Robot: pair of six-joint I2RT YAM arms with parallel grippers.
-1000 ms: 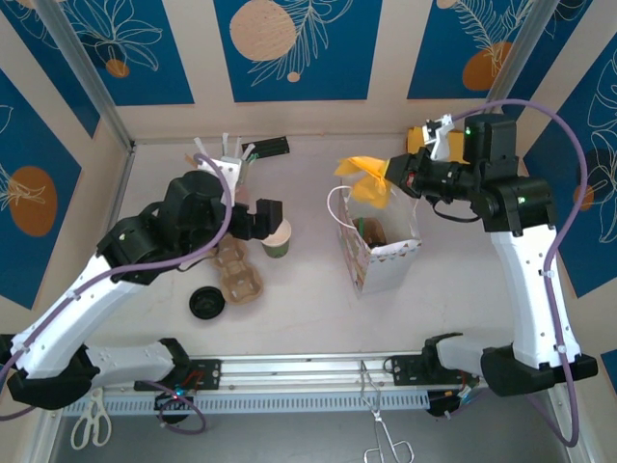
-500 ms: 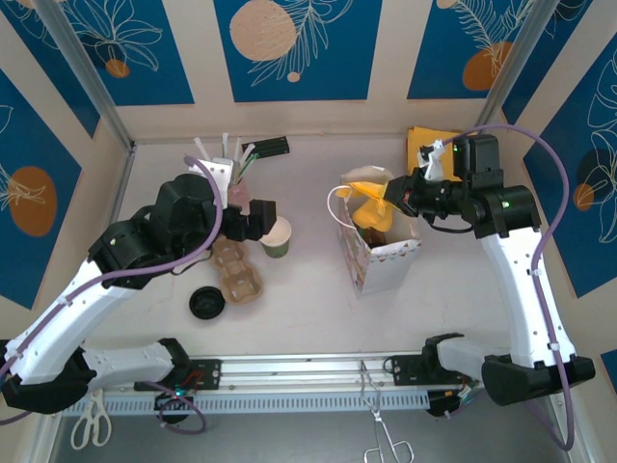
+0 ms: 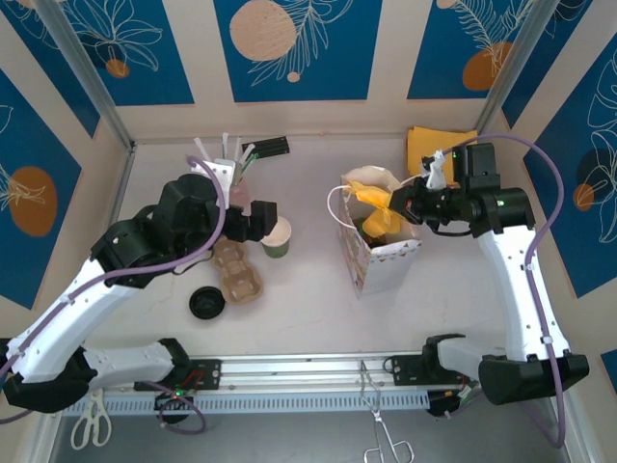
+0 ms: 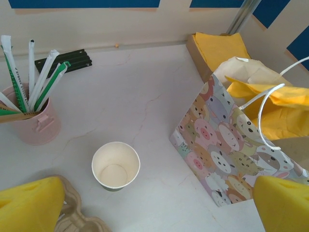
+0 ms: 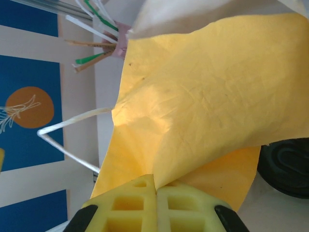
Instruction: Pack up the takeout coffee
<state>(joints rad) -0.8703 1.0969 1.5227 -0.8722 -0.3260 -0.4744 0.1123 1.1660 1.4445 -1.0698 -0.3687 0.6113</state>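
White tabletop (image 3: 308,299) within blue-patterned walls. Left to right: black lid (image 3: 206,304), cardboard cup carrier (image 3: 238,270) and empty paper cup (image 4: 116,166), uncapped and outside the bag. Left gripper (image 3: 265,220) beside the cup, jaws spread wide, holding nothing. Cartoon-animal gift bag (image 4: 217,159), upright and open. Right gripper (image 5: 155,203), jaws pinched on a yellow napkin (image 5: 207,87) at the bag's mouth. Judged status: early, with the cup yet to be lidded, seated in the carrier and bagged.

My right pincer (image 5: 155,193) is yellow, same as the napkin (image 5: 207,92). The bag (image 4: 217,154) wears pastel cartoon animals; the cup (image 4: 116,166) is white inside, the surface (image 4: 145,106) pale.
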